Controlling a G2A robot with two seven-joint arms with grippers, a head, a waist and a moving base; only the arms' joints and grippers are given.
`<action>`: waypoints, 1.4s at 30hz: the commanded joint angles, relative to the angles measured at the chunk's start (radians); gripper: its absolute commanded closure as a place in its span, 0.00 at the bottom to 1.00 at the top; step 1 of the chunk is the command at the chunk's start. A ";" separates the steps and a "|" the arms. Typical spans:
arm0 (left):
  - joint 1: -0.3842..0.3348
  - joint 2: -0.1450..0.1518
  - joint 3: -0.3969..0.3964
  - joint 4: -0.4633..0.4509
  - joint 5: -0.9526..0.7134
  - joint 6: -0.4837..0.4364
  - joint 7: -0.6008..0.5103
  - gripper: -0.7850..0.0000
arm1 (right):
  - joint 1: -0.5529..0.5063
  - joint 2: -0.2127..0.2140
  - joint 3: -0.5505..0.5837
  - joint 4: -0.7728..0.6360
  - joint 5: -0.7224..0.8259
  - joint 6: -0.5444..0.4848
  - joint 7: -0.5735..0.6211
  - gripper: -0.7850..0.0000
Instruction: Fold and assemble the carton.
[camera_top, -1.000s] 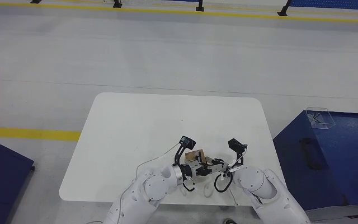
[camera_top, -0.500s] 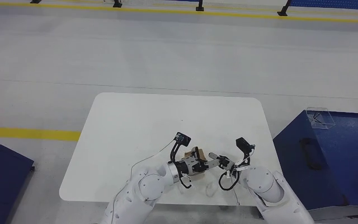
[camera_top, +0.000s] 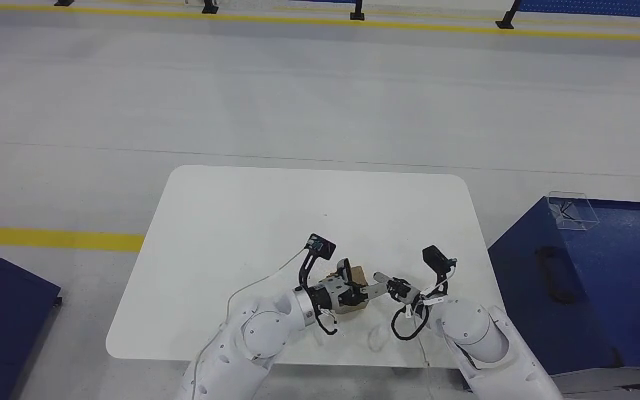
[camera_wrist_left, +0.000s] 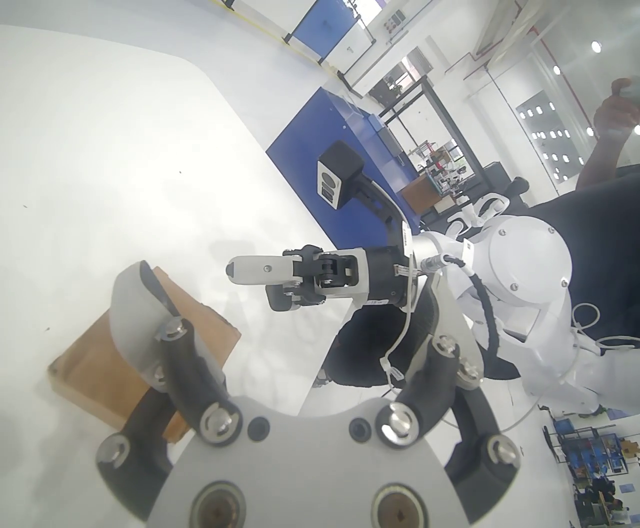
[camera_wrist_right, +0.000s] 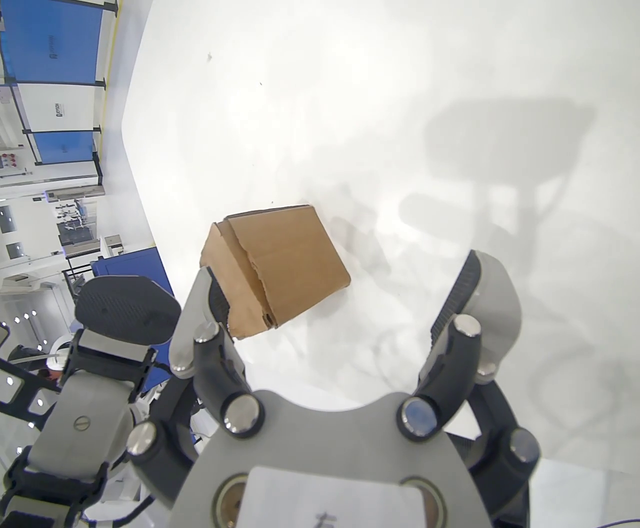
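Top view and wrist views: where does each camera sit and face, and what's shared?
Top view: above the arms, facing down at the table; both arms show.
Left wrist view: on the left wrist, facing the right end effector; own fingers show.
Right wrist view: on the right wrist, facing down at the table; own fingers show.
All three share the carton.

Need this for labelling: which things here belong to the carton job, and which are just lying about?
Job: carton, left tool, right tool, table.
Lying about: blue bin, clear container on it.
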 joint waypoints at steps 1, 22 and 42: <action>0.000 0.000 0.000 0.000 0.000 0.000 0.000 0.00 | 0.000 0.000 0.000 0.000 0.000 0.000 0.000 0.00; -0.020 0.080 -0.117 0.060 -0.015 -0.577 -0.067 0.00 | 0.125 -0.018 -0.149 0.041 -0.243 -0.045 -0.040 0.00; -0.026 0.083 -0.120 0.053 0.007 -0.512 -0.005 0.00 | 0.119 -0.038 -0.153 0.041 -0.212 -0.043 -0.027 0.00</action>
